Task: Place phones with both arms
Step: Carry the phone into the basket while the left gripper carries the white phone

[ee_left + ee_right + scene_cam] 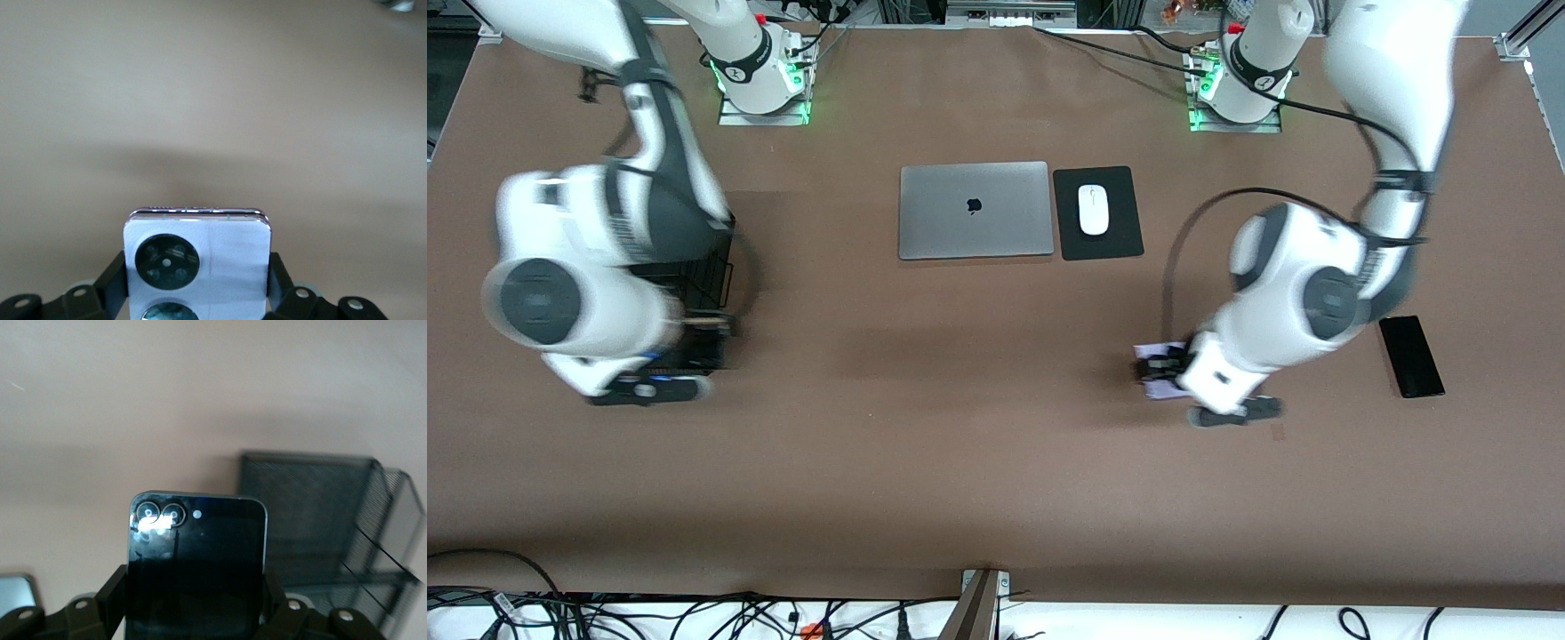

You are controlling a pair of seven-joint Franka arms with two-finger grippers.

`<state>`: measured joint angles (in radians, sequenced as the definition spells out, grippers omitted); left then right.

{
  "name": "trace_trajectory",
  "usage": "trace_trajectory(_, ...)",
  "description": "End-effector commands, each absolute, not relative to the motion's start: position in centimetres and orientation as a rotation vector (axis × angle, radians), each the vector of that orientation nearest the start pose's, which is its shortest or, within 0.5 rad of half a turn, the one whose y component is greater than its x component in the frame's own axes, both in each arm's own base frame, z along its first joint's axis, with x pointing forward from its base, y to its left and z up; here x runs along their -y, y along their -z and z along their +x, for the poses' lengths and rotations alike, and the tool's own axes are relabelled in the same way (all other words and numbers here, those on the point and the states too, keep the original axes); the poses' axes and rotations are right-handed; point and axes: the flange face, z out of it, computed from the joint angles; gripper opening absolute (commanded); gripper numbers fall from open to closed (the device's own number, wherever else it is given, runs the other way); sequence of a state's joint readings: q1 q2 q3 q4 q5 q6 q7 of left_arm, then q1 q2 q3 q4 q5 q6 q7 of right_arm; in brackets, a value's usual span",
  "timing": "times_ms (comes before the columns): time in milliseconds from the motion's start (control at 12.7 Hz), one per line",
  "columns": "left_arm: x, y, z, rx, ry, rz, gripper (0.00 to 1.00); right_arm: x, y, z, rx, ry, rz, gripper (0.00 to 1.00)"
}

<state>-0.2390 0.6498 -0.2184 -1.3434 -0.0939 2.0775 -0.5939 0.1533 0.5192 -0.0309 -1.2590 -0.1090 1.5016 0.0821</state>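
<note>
My left gripper [198, 288] is shut on the small lilac phone [223, 257], whose two black circles face the camera; a black finger [112, 283] presses each side. In the front view this gripper [1158, 367] holds the lilac phone [1160, 389] over bare brown table, toward the left arm's end. The long black slab phone [1411, 356] lies flat on the table beside that arm. My right gripper [193, 603] is shut on the small black folded phone [197, 560], beside a black mesh rack [313, 513]. From the front, the right arm's wrist covers that hand.
The black mesh rack [711, 280] stands under the right arm's wrist. A closed grey laptop [975, 210] lies at the table's middle, with a white mouse [1093, 209] on a black pad [1122, 240] beside it. Cables run along the table's edge nearest the front camera.
</note>
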Motion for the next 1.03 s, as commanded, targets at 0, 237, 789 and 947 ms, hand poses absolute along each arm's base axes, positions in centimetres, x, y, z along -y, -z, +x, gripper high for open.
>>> trace_trajectory(0, 38.4, -34.7, 69.1, 0.528, 0.067, -3.397, 0.4, 1.5, -45.2, 64.8, 0.061, -0.524, -3.183, 0.22)
trace_trajectory(237, 47.0, -29.9, 64.9, 0.463, 0.169, -3.396, 0.39, 10.3, -43.0, 59.7, 0.039, -0.583, -3.158, 0.22)
trace_trajectory(789, 55.0, -20.7, 58.0, 0.335, 0.208, -3.325, 0.47, 15.5, -35.8, 51.5, -0.059, -0.621, -3.107, 0.22)
trace_trajectory(947, 55.8, -20.7, 57.5, 0.309, 0.263, -3.34, 0.54, 16.5, -35.4, 50.4, -0.09, -0.657, -3.09, 0.22)
